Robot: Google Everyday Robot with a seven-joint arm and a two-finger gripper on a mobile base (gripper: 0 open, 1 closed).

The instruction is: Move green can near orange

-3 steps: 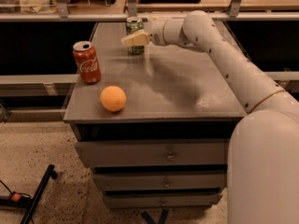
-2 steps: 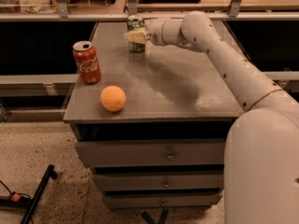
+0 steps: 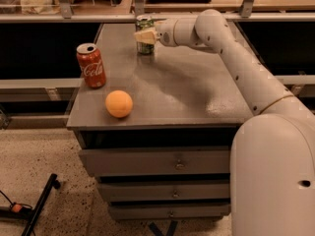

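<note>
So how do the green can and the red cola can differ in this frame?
The green can stands at the back edge of the table; the red cola can stands by the left edge, nearer the orange. The gripper is at the green can and hides part of its side; the red cola can stands free, its white script in full view. Both are upright, with silver tops.

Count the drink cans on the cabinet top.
2. The red cola can stands near the left edge, behind the orange. The green can stands at the far edge, with the pincer at it. None appear hidden.
</note>
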